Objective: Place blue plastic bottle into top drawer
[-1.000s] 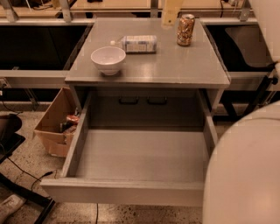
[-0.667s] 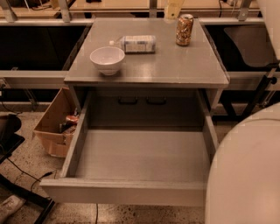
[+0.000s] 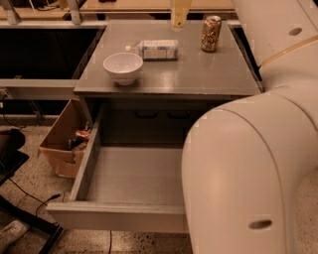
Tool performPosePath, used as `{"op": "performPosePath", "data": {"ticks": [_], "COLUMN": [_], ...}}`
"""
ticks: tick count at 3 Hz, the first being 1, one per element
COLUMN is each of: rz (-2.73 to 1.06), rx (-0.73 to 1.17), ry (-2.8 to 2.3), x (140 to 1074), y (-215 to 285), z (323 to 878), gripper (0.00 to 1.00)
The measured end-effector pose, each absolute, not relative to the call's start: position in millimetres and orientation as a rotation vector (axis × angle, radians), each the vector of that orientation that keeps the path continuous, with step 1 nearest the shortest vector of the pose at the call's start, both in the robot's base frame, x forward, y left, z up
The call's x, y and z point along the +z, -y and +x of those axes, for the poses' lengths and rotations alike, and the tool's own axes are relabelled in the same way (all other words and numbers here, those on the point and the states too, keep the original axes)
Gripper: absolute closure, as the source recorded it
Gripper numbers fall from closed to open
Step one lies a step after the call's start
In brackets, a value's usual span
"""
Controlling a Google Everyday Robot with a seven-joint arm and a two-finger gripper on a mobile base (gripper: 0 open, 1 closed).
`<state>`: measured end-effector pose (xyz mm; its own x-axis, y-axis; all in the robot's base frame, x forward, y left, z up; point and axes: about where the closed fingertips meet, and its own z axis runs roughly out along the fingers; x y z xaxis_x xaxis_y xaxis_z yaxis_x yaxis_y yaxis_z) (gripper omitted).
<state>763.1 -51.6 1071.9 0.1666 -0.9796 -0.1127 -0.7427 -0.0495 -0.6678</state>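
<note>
A grey metal counter (image 3: 198, 74) stands on a speckled floor, and behind it are darker tables. On the counter the blue plastic bottle (image 3: 158, 49) lies on its side in the far half, with its white cap pointing to the left. Just in front of the cap and a little to the left stands a white bowl (image 3: 122, 67), upright. It is very near the bottle, but I cannot tell whether they touch. An orange-brown can (image 3: 211, 33) stands upright near the far right corner, well apart from the bottle.

The gripper (image 3: 179, 15) shows as a pale yellow part at the top edge of the picture, over the far edge of the counter. It is cut off by the frame, and whether it is open or closed I cannot tell. The bottle lies below it in the picture and a little to the left, nearer to the camera, and is not touching it. The can is on the other side of the gripper, to the right.

Under the counter the top drawer (image 3: 114, 216) is pulled far out. The big cream arm (image 3: 248, 163) fills the right foreground and hides the right part of the drawer. Left of the drawer a cardboard box (image 3: 59, 149) stands on the floor with some small things inside.
</note>
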Motion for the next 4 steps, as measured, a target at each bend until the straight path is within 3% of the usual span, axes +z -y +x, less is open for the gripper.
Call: {"op": "performPosePath", "data": {"ticks": [1,3,4], "rz": [-1.927,-2.082,-2.081], "rx": [-0.550,-0.564,-0.566], "ry": [-1.625,-1.682,-1.678], "x": [1032.4,945.4,944.1], "y": [35.6,35.9,34.5], "z": [804.0,837.1,839.1], "gripper": [0.00,0.00,0.00]}}
